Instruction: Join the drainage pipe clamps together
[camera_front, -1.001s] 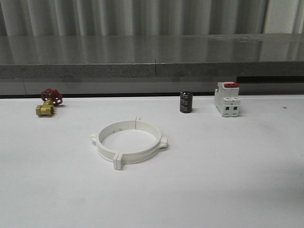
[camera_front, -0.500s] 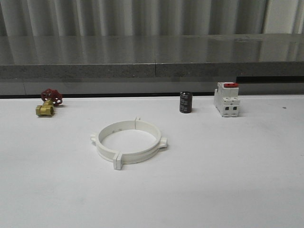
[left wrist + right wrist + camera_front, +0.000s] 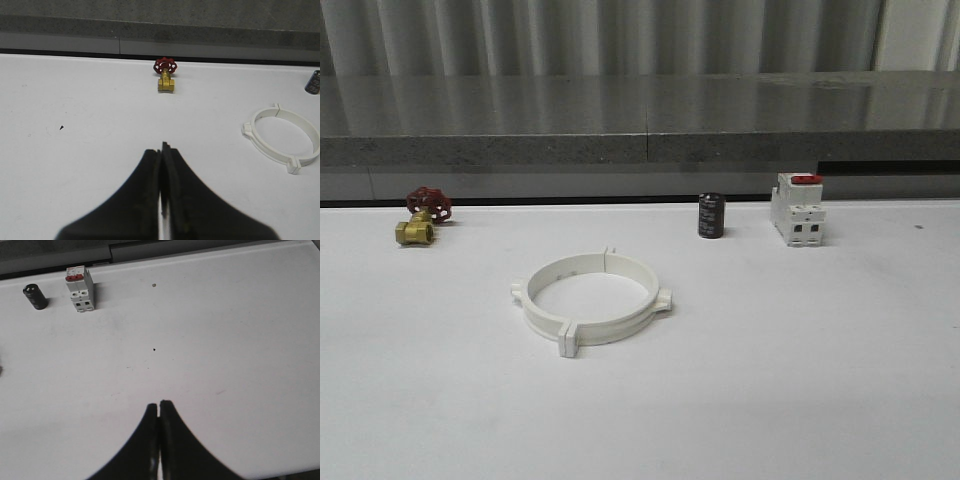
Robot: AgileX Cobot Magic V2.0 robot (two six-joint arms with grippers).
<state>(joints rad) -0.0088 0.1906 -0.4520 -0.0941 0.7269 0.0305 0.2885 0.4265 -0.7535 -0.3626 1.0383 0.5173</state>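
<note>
The two white drainage pipe clamps (image 3: pixel 590 300) lie on the white table joined into one ring, with tabs sticking out at the seams. The same ring (image 3: pixel 282 140) appears in the left wrist view, well off to the side of my left gripper (image 3: pixel 162 147), which is shut on nothing above bare table. My right gripper (image 3: pixel 159 404) is shut and empty too, over bare table, far from the ring.
A brass valve with a red handwheel (image 3: pixel 420 217) stands at the back left. A black cylinder (image 3: pixel 711 215) and a white red-topped switch (image 3: pixel 797 208) stand at the back right. A grey ledge (image 3: pixel 640 120) runs behind the table.
</note>
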